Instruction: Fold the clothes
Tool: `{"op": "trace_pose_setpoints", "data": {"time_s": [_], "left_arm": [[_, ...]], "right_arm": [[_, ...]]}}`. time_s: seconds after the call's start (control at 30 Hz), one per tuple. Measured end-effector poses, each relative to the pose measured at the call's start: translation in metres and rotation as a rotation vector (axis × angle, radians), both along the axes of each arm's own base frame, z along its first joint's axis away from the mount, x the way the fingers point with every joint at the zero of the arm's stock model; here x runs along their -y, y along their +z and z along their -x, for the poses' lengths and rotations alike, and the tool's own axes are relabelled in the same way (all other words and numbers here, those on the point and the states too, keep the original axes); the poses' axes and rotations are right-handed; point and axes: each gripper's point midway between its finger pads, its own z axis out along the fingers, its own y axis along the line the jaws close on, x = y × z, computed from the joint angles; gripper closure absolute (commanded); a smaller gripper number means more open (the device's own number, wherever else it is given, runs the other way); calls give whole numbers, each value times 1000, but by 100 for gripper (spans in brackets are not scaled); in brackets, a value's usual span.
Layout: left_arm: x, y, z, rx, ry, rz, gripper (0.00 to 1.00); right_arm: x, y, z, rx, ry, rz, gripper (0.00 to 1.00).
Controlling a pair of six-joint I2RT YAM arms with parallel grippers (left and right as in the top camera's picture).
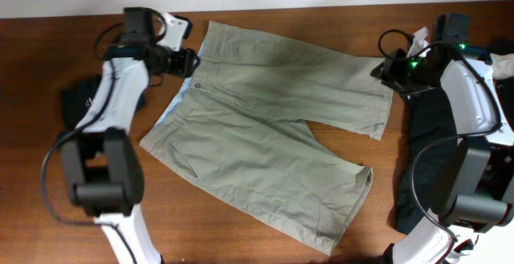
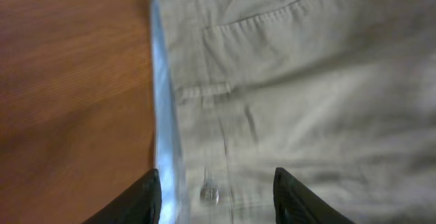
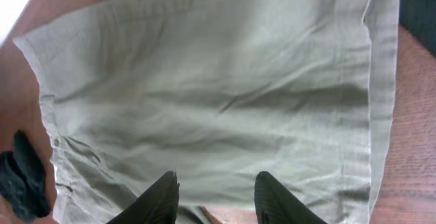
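Note:
The khaki-beige shorts [image 1: 265, 127] lie spread flat on the wooden table, waistband to the left and both legs pointing right. My left gripper [image 1: 191, 60] is open over the waistband. In the left wrist view its fingers [image 2: 218, 191] straddle the pale blue inner lining [image 2: 163, 115] and a button [image 2: 209, 194]. My right gripper [image 1: 381, 71] is open at the hem of the far leg. In the right wrist view its fingers [image 3: 216, 188] hover over the leg fabric [image 3: 225, 81]. Neither gripper holds anything.
A black garment [image 1: 79, 103] lies left of the shorts by the left arm. Another black garment [image 1: 434, 156] lies at the right under the right arm, with a white piece [image 1: 506, 65] at the far right edge. Bare wood [image 1: 241, 232] shows along the front.

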Motion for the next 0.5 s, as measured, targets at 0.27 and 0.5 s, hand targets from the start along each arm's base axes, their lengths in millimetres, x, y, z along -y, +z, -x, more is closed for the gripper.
{"op": "trace_pose_setpoints", "data": {"time_s": [0.27,0.5], "left_arm": [[31,-90,-84,47,-24,33,100],[-44,-82,-98,-12,215,59,100]], "right_arm": [[-28,-45,36,-159,71,80,67],[-6,-97,36,-159,17,236,84]]}}
